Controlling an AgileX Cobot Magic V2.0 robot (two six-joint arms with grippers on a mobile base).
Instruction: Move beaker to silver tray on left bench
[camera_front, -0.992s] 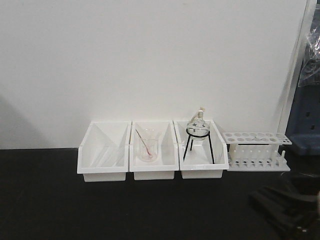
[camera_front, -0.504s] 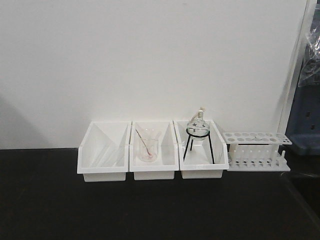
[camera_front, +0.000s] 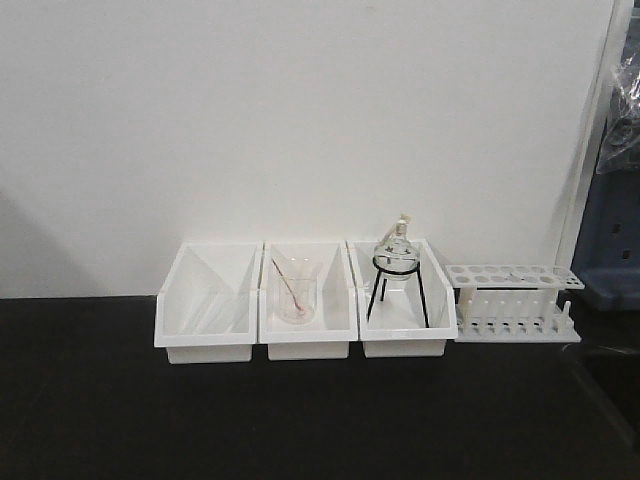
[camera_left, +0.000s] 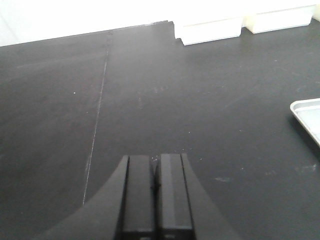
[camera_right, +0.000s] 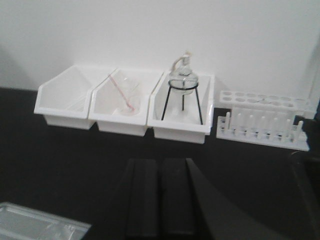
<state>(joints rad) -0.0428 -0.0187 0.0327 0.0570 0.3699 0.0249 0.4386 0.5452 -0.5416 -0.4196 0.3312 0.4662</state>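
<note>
The small empty beaker shows in part on the silver tray in the right wrist view. A corner of the silver tray (camera_left: 307, 117) shows at the right edge of the left wrist view, and another part of the tray (camera_right: 35, 222) lies at the bottom left of the right wrist view. Both rest on the matte black bench top (camera_front: 300, 420). My left gripper (camera_left: 155, 157) is shut and empty above bare bench top, left of the tray. My right gripper (camera_right: 159, 162) is shut and empty, right of the tray and facing the white bins. Neither gripper shows in the front view.
Three white bins (camera_front: 207, 302) stand in a row against the white wall. The middle one holds a beaker with a rod and pinkish residue (camera_front: 296, 298); the right one holds a flask on a black tripod (camera_front: 396, 262). A white test-tube rack (camera_front: 515, 302) stands to their right.
A dark arm part at the lower right of the front view one second ago has left that view. Nothing on the bench has moved.
</note>
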